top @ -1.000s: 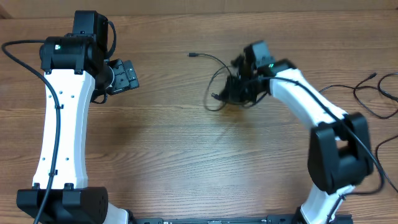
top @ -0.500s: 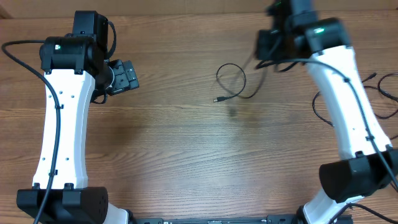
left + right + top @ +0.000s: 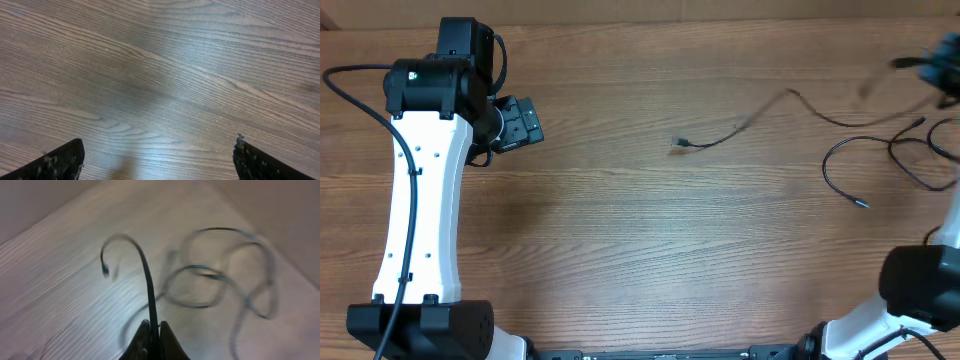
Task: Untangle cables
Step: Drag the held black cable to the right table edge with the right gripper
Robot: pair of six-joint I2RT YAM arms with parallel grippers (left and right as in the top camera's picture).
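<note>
The left tool hangs over the far left part of the wooden worktop. Its two fingers are spread wide apart. Only bare wood shows between them, so it holds nothing.

The right tool is squeezed tight on one thin black cable. The cable comes up out of the pinched tips and bends over to the left. It ends in a small plug. To the right of it are more cables in big blurry loops on the worktop.

From above, the right tool is at the far right edge and looks very blurry. A long cable lies stretched across the middle of the worktop. Its left end is out in the open, well apart from the left tool. More black loops lie on the right side, near the right arm. From above I can tell that the long cable is the pinched one.
</note>
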